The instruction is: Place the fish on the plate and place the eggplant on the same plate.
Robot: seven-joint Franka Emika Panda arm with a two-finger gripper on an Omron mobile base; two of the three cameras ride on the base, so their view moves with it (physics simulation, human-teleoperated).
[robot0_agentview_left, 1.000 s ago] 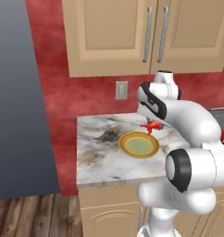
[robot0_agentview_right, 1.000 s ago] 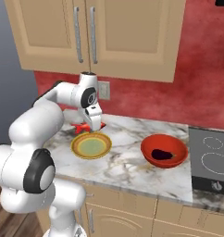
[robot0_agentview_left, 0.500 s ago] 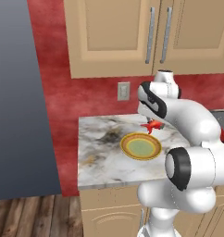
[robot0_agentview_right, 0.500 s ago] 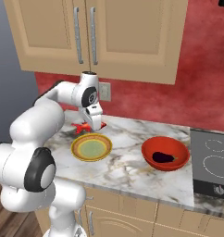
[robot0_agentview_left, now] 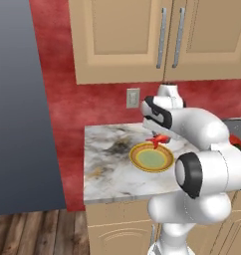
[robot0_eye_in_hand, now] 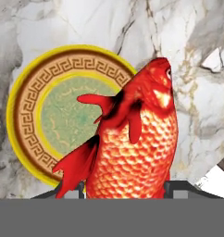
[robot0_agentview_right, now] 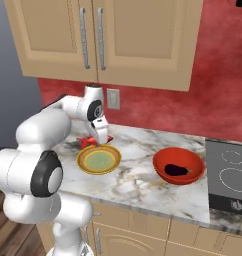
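Observation:
My gripper is shut on the red-orange fish, holding it just above the counter at the far edge of the plate. Seen from the hand, the fish hangs between the two fingertips, with its tail and fins over the plate's yellow ringed rim and its head over bare marble. From the left base, the fish sits just beyond the plate. The dark purple eggplant lies inside the red-orange bowl, to the right of the plate.
The marble counter runs from the red back wall to its front edge, with a stove top at the right. A wall outlet and wooden cabinets are above. A grey fridge side stands at the left.
The gripper holding the fish has sunk a little toward the plate; everything else is still.

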